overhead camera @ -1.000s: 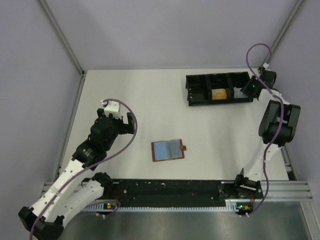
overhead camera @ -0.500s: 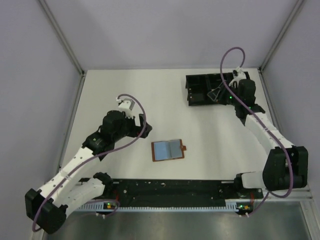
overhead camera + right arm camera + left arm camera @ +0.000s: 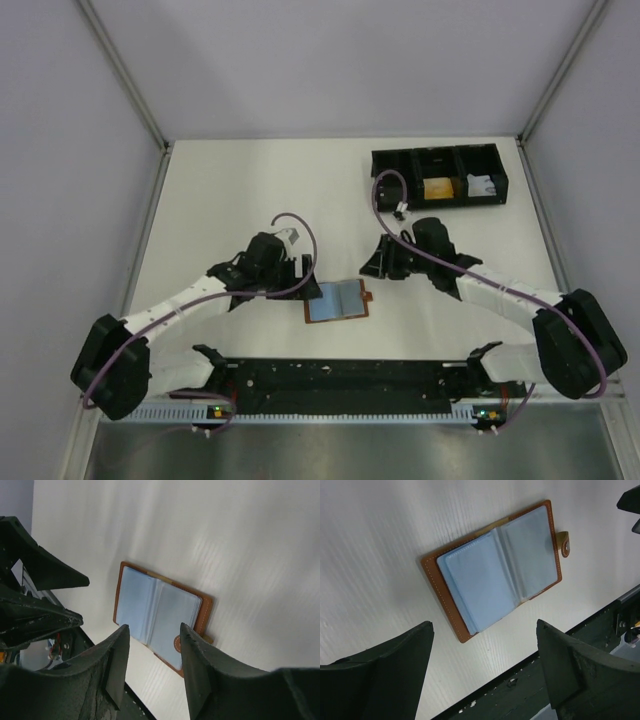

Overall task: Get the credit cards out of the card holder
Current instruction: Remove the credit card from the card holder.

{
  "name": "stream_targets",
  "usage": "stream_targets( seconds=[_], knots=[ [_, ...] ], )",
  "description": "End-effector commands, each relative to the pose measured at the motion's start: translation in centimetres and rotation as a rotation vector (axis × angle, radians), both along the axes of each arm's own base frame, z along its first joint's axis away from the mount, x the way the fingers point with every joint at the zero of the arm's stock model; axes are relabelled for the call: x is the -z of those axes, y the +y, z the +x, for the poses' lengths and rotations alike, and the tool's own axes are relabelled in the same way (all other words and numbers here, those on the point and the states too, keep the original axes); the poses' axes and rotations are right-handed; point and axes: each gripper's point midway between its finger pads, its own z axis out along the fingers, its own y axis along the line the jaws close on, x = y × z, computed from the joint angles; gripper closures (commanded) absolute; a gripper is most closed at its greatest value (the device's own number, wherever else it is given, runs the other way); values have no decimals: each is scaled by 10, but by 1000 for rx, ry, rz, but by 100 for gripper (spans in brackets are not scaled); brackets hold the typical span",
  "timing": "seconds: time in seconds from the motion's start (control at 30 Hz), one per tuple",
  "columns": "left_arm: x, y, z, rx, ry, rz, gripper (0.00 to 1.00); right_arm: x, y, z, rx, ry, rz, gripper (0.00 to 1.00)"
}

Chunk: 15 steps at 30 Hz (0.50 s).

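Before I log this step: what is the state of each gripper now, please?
Left gripper: open, holding nothing.
Right gripper: open, holding nothing.

My left arm reaches forward and inward from its base at the near left, stretched out low with the elbow far to the left. My left pincer (image 3: 300, 270) points rightward, jaws spread wide, its dark fingers (image 3: 380, 675) at the bottom corners of my wrist view, gripping nothing. My right arm folds at the near right and stretches leftward. My right pincer (image 3: 378, 262) faces the left one, jaws parted by a narrower gap, empty.
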Motion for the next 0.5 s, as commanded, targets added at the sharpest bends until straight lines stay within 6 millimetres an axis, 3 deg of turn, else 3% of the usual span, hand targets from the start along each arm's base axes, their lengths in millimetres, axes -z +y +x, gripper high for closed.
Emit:
stream_targets(
  seconds=[0.0, 0.2, 0.47],
  knots=[
    [17, -15, -12, 31, 68, 16, 13, 0, 15, -7, -45, 9, 54, 54],
    [51, -8, -22, 12, 134, 182, 20, 16, 20, -15, -90, 58, 28, 52],
    [65, -9, -26, -4, 159, 222, 40, 42, 19, -22, -114, 122, -19, 51]
  ],
)
